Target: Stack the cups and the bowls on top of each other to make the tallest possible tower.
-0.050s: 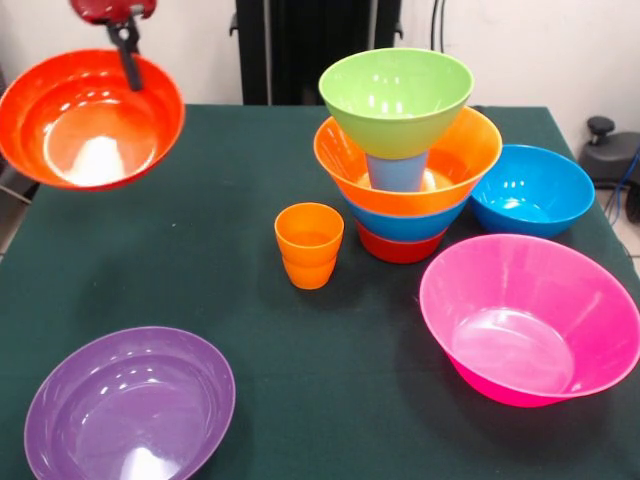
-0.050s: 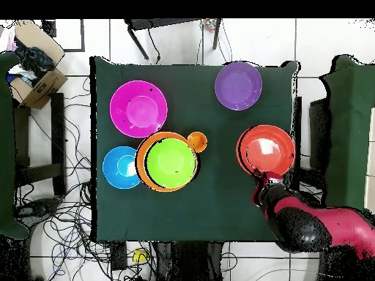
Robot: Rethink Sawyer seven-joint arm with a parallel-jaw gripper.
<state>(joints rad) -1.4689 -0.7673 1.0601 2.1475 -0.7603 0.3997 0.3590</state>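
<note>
Carrying a red-orange bowl (image 1: 92, 118) clear of the table, pinched by its rim in the gripper (image 1: 127, 52) at the far left of the front view, well apart from the tower (image 1: 405, 150). Next, by the look of it: bringing it across above the lime green bowl (image 1: 396, 95) and lowering it centred. Tower near table centre: red base, blue, wide orange bowl (image 1: 470, 160), light blue cup (image 1: 395, 172), green on top, slightly top-heavy. Single orange cup just beside.

End effector (image 1: 128, 62) — aloft, clamped shut
</note>
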